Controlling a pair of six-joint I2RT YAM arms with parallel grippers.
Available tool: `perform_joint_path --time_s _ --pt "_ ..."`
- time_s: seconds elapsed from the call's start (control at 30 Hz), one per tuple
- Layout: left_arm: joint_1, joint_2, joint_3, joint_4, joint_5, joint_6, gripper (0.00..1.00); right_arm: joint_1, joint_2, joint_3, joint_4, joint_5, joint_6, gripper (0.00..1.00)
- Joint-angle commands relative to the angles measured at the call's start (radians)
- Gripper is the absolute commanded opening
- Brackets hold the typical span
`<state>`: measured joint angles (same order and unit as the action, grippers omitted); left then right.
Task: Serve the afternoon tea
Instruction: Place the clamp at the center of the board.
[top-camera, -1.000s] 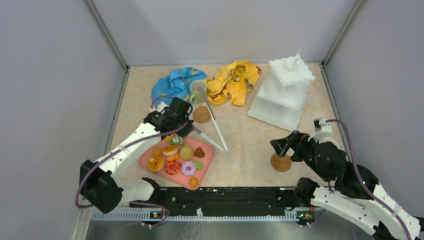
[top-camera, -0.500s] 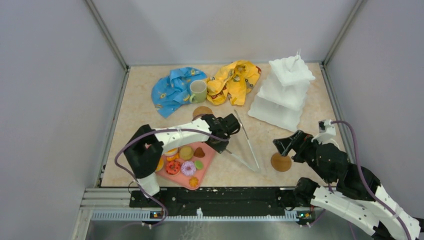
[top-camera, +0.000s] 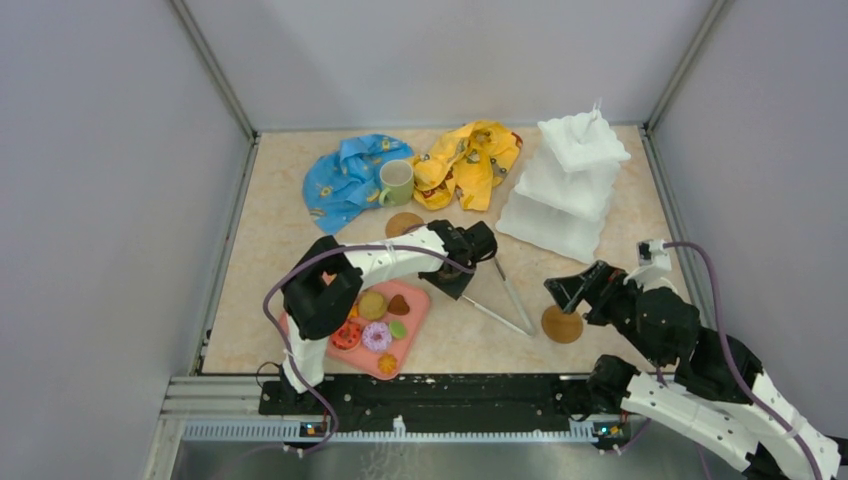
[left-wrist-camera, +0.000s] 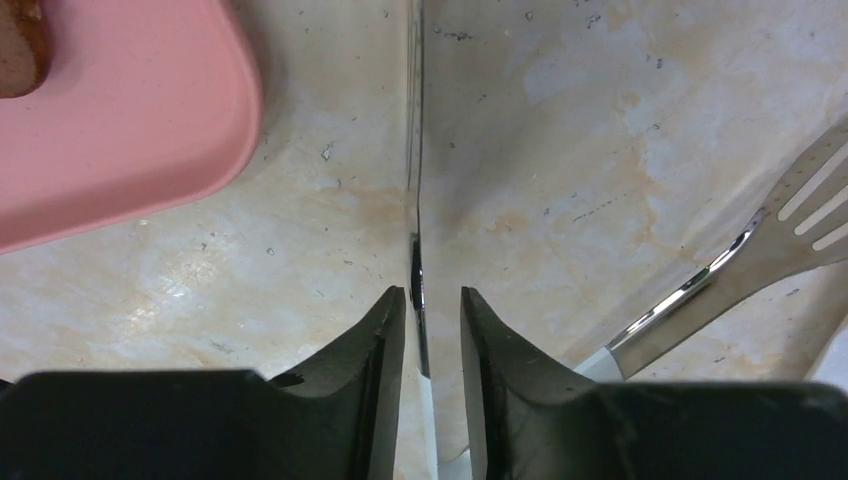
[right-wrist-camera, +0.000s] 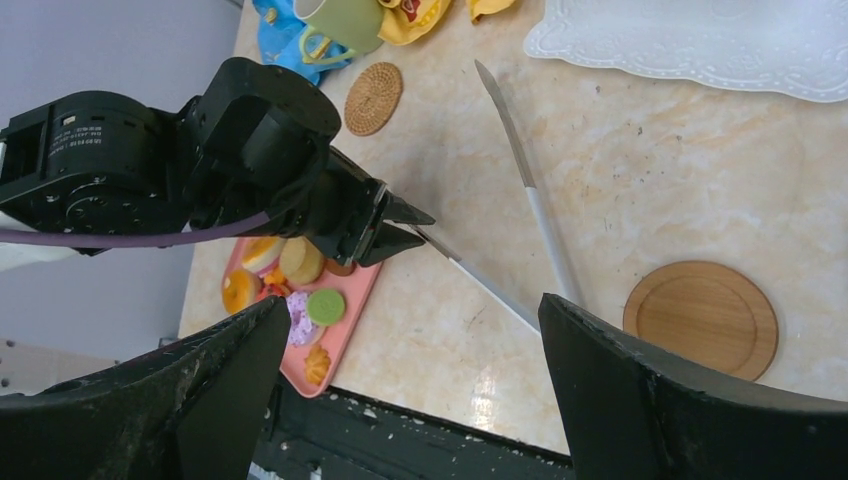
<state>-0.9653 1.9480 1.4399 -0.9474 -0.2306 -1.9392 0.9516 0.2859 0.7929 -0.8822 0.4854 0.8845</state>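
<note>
The pastries (top-camera: 375, 320) lie crowded on a pink tray (left-wrist-camera: 120, 120) at the near left of the desk (top-camera: 280, 230). The white stand (top-camera: 565, 190) is at the far right, with no pastries visible on it. The green mug (top-camera: 397, 183) sits at the far side between a blue cloth (top-camera: 345, 175) and a yellow cloth (top-camera: 470, 160), with a woven coaster (top-camera: 404, 223) just nearer than it. A wooden coaster (top-camera: 561, 324) lies at the near right. Between the tray and this coaster, metal tongs (right-wrist-camera: 540, 215) lie splayed in a V. The left pincer (left-wrist-camera: 432, 295) is just right of the tray, opening to let go of the tip of one tong arm. The right pincer (top-camera: 572, 288) is above the wooden coaster, its fingers spread wide and holding nothing.
</note>
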Motion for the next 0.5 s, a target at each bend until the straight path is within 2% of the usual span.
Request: perform_joint_path --time_s 0.0,0.1,0.2,0.33,0.47 --pt "0.001 -0.010 0.020 -0.012 -0.047 0.005 0.38 0.007 -0.024 -0.002 0.038 -0.011 -0.003 0.96" --pt "0.000 -0.052 0.015 0.009 -0.095 0.060 0.47 0.007 -0.033 -0.012 0.063 -0.019 -0.030 0.96" --pt "0.001 -0.131 0.013 0.039 -0.177 0.151 0.62 0.007 -0.034 -0.030 0.094 -0.026 -0.058 0.97" --pt "0.000 -0.265 0.001 0.082 -0.310 0.322 0.80 0.007 -0.032 -0.069 0.173 -0.011 -0.137 0.99" --pt "0.000 -0.427 -0.068 0.135 -0.456 0.528 0.93 0.007 -0.025 -0.116 0.302 -0.009 -0.265 0.99"
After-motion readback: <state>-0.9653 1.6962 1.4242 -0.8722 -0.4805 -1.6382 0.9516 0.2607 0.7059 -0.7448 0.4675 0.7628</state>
